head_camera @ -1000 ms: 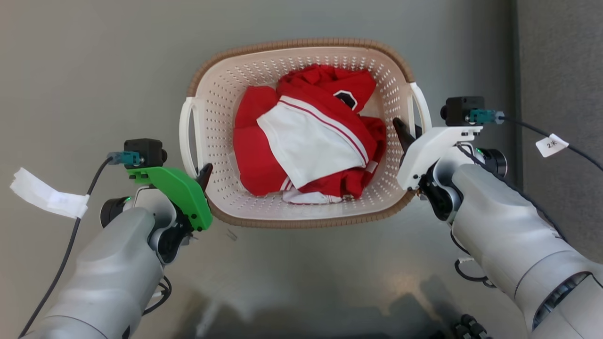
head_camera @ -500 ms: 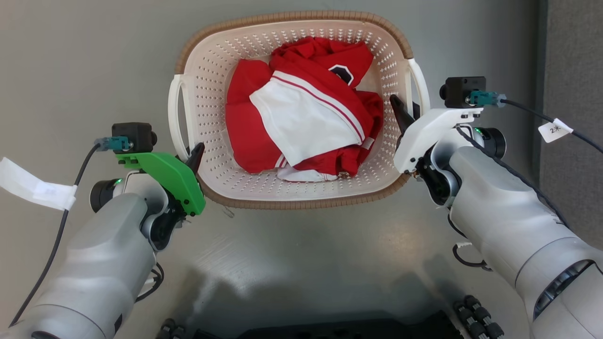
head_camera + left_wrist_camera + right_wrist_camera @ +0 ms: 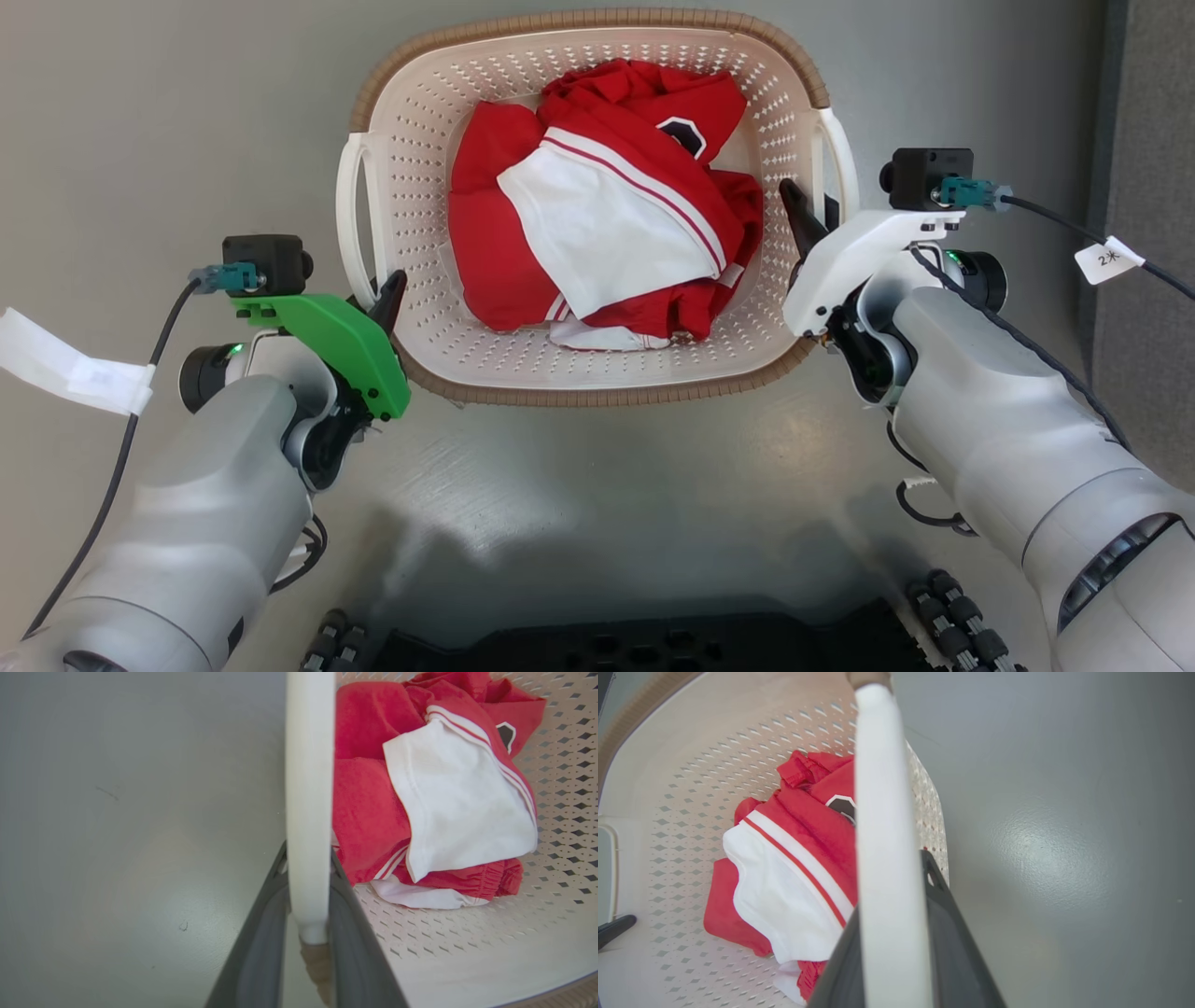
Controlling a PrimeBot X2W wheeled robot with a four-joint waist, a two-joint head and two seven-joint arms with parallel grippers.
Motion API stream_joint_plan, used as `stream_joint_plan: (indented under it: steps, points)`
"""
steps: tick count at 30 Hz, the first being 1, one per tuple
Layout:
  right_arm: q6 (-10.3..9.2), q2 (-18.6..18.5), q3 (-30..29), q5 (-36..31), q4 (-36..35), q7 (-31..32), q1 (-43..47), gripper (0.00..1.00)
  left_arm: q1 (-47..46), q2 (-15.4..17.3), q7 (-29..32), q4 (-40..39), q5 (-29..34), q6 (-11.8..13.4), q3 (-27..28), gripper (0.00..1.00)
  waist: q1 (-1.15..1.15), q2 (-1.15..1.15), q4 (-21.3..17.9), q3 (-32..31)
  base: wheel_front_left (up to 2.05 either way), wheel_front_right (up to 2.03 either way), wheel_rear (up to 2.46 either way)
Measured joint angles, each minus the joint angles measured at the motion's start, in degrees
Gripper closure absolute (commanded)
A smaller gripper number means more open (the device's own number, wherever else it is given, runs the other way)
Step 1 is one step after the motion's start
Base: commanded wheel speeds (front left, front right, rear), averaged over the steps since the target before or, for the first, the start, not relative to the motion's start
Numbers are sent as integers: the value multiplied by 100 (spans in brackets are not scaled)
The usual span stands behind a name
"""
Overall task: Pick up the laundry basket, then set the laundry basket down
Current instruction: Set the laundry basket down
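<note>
Camera shifted since 1 s ago: robot base (image 3: 653,649) now shows at the bottom edge of the head view, and the darker strip (image 3: 1153,187) sits further right. Basket (image 3: 420,140) and both grippers hold the same relation as before.

Arms: both forearms come up from the lower corners, angled inward, fingers pointing up-view along the handles.

Left gripper (image 3: 378,294) (image 3: 308,868): jaws clamped on the near end of the left handle (image 3: 347,215) (image 3: 306,765), one finger on each side of the white bar.

Right gripper (image 3: 812,219) (image 3: 892,896): jaws clamped on the near half of the right handle (image 3: 840,159) (image 3: 878,788).

Basket: centred between the arms over the grey floor (image 3: 140,112), mouth up toward the head camera. Long axis runs left-right, with handles at the short ends. Can't tell if it's clear of the floor.

Red and white clothes (image 3: 607,205) bunched inside.
</note>
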Motion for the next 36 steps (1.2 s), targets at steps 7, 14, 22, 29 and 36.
stream_joint_plan:
  steps: [7,14,22,29,36]
  points:
    - [-45,-23,2,7,-20,-44,-12,100,-83,9,-36,-48,-1,2,-57,100,0,0,12,102,0,0,0]
    - [-79,-27,15,7,-4,-43,-81,51,-85,21,-80,-65,-11,8,-148,100,0,0,12,144,0,0,0]
    - [-40,80,91,56,-11,-42,-80,0,-86,15,82,-89,-175,25,-213,0,0,0,9,166,0,0,0]
    - [-48,83,92,57,-11,-42,-81,0,-97,24,122,-87,-197,25,-234,0,0,0,13,171,0,0,0]
    - [-49,82,120,108,-11,-42,-79,0,-102,63,65,-22,-208,25,-318,0,-1,0,4,103,0,0,0]
